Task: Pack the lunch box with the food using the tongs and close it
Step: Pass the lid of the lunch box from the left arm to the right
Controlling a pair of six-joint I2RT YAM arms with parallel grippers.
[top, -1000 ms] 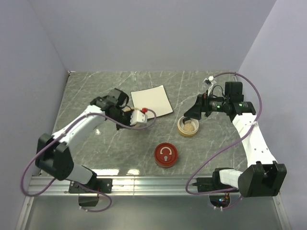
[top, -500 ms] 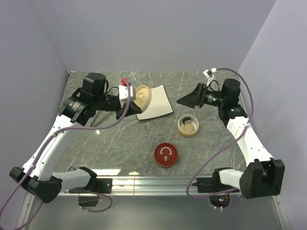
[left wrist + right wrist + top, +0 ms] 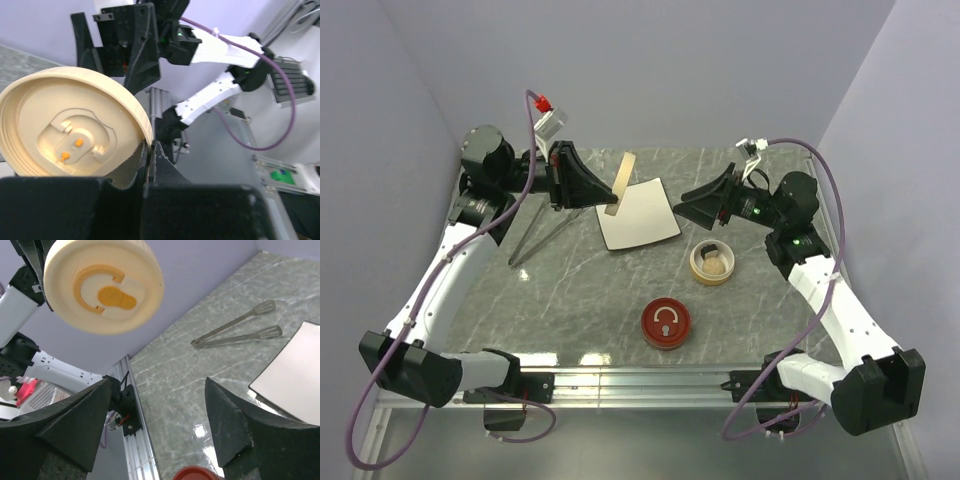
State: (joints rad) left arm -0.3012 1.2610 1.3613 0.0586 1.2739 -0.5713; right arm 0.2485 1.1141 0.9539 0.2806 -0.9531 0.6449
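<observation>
The left arm holds the beige lid [image 3: 102, 285] in the air beyond the far-left corner of the white plate [image 3: 638, 212]. The left gripper [image 3: 606, 202] is closed on the lid's rim. The right gripper [image 3: 156, 390] hovers above the plate's right edge and points at the lid, its jaws apart with nothing between them. This looks like a hand-over, meant to bring the lid to the lunch box [image 3: 696, 262] on the table just off the plate's near-right corner.

To do it well, the right arm should approach the rim on the side opposite the left fingers, with its jaws square to the lid's edge. The left gripper should let go only once the right one has clamped. The orange catch should stay free of the pads. The red cap [image 3: 666, 323], nearer than the plate, comes after. The tongs [image 3: 201, 343] lie to the left of the plate, ungripped. The food [image 3: 718, 264] appears to sit in the box already, a pale piece and a dark one, too small to name.

Half a second earlier the left arm was lower, with the lid over the plate's far-left corner and turned face-up to the overhead camera. Now it is raised and drawn back, and that camera sees the lid edge-on. The right gripper has risen, moving slightly toward the lid. The plate, box, cap and tongs have not moved.
</observation>
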